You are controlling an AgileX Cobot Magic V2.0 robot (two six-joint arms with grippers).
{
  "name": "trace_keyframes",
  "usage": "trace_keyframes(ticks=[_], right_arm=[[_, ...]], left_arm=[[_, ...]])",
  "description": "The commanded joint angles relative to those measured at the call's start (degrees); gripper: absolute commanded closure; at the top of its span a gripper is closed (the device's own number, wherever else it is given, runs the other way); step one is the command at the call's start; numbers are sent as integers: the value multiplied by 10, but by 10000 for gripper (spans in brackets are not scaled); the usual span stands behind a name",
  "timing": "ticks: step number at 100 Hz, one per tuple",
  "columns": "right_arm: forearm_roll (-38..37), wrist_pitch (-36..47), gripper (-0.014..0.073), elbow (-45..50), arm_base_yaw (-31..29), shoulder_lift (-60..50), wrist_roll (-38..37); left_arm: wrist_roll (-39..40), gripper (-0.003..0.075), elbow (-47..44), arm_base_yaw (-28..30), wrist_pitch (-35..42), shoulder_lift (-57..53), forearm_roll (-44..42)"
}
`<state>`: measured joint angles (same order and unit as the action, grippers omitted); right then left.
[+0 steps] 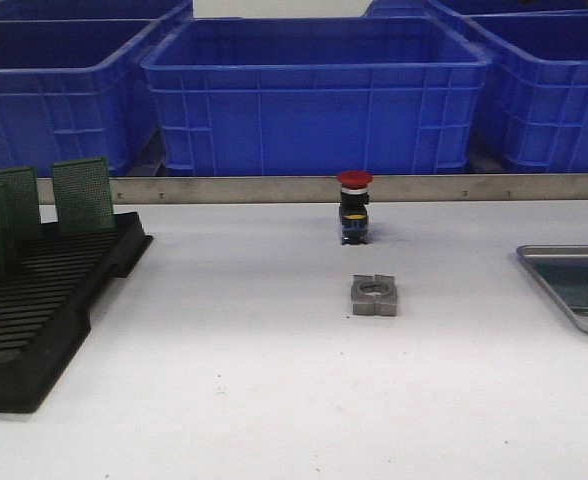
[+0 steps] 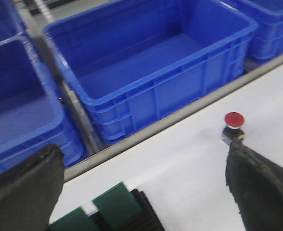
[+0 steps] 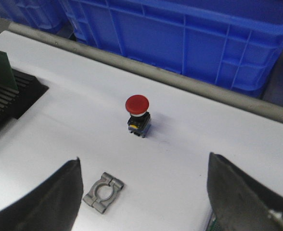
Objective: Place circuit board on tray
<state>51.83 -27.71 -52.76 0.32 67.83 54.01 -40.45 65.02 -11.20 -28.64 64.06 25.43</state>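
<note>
Several green circuit boards (image 1: 82,195) stand upright in a black slotted rack (image 1: 44,310) at the table's left. The silver-grey tray (image 1: 564,250) lies at the right edge, and its floor looks dark green. Neither gripper shows in the front view. My left gripper (image 2: 142,150) is open and empty above the rack's far end, with two boards (image 2: 117,204) just below it. My right gripper (image 3: 144,159) is open and empty over the table's middle. A sliver of green board (image 3: 212,224) shows beside one of its fingers.
A red-capped push button (image 1: 354,208) stands mid-table and also shows in the right wrist view (image 3: 137,109). A grey metal clamp (image 1: 374,295) lies in front of it. Blue plastic crates (image 1: 314,95) line the back behind a metal rail (image 1: 274,188).
</note>
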Motion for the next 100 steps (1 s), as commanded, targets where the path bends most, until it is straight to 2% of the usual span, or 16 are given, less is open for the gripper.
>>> trace_keyframes(ticks=[1, 16, 30, 61, 92, 100], right_arm=[[8, 84, 36, 32, 7, -76, 8], [8, 166, 36, 121, 7, -182, 12], [8, 220, 36, 206, 7, -284, 12], [8, 255, 36, 337, 6, -484, 12], [8, 263, 36, 366, 6, -530, 12], [8, 272, 81, 366, 6, -530, 12]], left_arm=[[27, 93, -51, 29, 79, -67, 19], [28, 93, -170, 53, 150, -157, 31], [28, 93, -263, 55, 167, -245, 47], [28, 94, -396, 56, 182, -425, 47], [28, 191, -471, 57, 221, -481, 56], [28, 233, -471, 57, 221, -481, 56]])
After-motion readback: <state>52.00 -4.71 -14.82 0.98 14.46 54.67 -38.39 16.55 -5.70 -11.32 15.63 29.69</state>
